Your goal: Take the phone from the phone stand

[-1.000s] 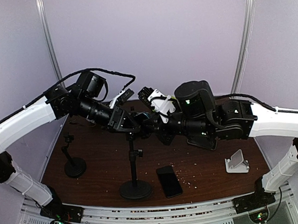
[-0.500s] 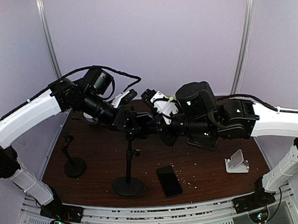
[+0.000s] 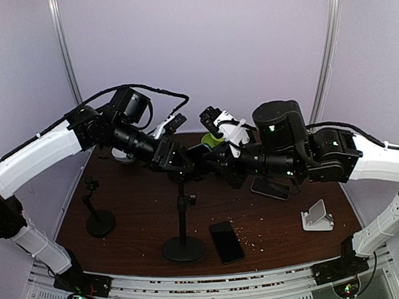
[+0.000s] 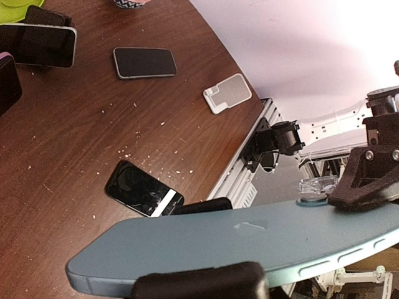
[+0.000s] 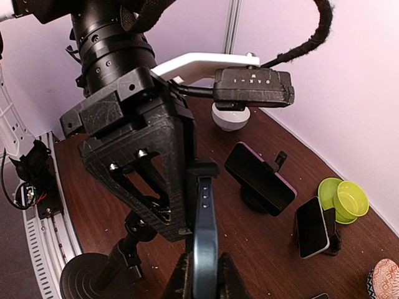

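A blue phone (image 4: 237, 240) is held edge-on above the table, mostly hidden between the arms in the top view. The black phone stand (image 3: 183, 217) has a round base hanging above the table and a pole rising to the phone. In the left wrist view black clamp pads (image 4: 202, 205) sit on both long edges of the phone. My left gripper (image 3: 176, 157) is closed at the stand's head beside the phone; it shows large in the right wrist view (image 5: 143, 168). My right gripper (image 5: 206, 277) is shut on the phone's (image 5: 204, 249) two faces.
A black phone (image 3: 226, 242) lies flat near the front edge. A white stand (image 3: 317, 217) sits at the right, a small black stand (image 3: 99, 222) at the left. Another phone (image 3: 270, 188) lies under the right arm. Phones on stands (image 5: 259, 177) and a green bowl (image 5: 343, 199) are at the back.
Both grippers have risen slightly with the phone between them. The stand's base swung left, then back right, and its pole now stands more upright. The right arm shifted right.
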Available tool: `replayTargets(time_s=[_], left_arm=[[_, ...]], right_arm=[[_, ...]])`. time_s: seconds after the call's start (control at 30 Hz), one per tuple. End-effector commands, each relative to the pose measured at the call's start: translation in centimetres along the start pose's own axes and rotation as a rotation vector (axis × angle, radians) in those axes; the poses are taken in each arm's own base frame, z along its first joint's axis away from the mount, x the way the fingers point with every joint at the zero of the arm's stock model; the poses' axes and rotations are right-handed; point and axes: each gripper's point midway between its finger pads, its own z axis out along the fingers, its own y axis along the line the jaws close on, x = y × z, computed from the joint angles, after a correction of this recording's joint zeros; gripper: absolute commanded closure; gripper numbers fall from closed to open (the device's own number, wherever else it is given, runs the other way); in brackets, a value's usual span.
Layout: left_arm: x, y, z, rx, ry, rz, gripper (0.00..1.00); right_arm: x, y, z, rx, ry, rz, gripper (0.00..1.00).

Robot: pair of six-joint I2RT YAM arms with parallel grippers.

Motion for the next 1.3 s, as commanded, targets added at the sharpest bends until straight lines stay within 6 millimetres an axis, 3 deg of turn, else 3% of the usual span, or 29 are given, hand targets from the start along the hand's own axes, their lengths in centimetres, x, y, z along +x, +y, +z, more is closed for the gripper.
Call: replayTargets(time_s=[0.0,0.43,0.73,0.9,1.17,1.27], left_arm=[[-5.2,-1.1,-3.8,0.087,-0.231,-0.013,1.0],[-4.3,1.4,-2.2,0.03,-0.18,-0.048,1.0],[-4.4,2.2,-2.2,0.022,-0.186,-0.061,1.0],[-4.4,3.7,-2.2,-0.077,-0.17,-0.053,1.0],[-5.5,4.3,-2.6,-0.153,-0.16,-0.025,1.0],[-5.9,3.2,-2.6,-0.087,-0.175,-0.048,1.0]], right_arm=[[-1.0,1.5,-2.2,-0.089,-0.039,0.018,1.0],[-2.2,1.1,-3.2,-0.088,-0.054,0.016,1.0],[-2.6,1.0,-3.7,-0.091,-0.059,0.006,1.0],[-2.6,1.2,-3.7,-0.098,-0.062,0.012,1.0],[-2.5,1.2,-3.9,-0.103,-0.067,0.028,1.0],[-2.6,0.9,-4.2,-0.095,-0.074,0.032,1.0]])
